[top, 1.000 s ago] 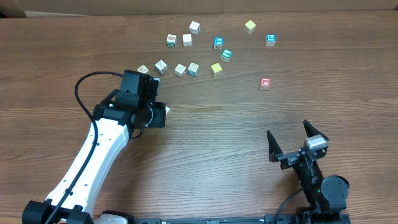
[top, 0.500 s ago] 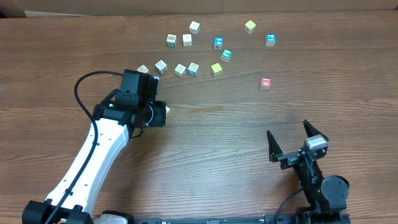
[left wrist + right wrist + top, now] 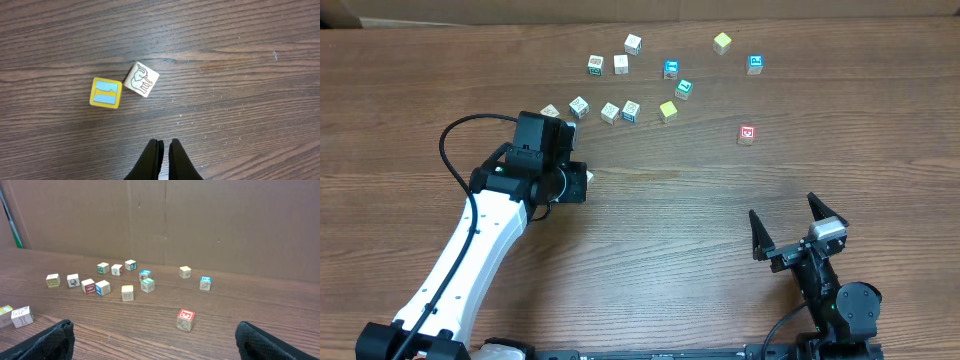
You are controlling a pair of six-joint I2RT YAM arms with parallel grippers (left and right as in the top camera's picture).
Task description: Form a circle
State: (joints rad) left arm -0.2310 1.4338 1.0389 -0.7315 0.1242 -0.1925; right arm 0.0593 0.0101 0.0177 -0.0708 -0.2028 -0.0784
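Left wrist, left claw closed, yellow cube ahead

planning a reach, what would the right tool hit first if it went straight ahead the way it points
Probably the cardboard wall at the back, straight ahead of the open right tool; depth is unclear.

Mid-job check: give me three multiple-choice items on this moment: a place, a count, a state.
1. Where is the red cube? A) under the left gripper B) alone, right of the other cubes C) between the right fingers
2. Cubes in left wrist view? A) one B) two C) four
3. Right gripper? A) shut on a cube B) shut, empty C) open, empty
1 B: it sits apart from the rest. 2 B: a yellow-rimmed blue cube and an animal-print cube. 3 C: jaws spread, nothing between.
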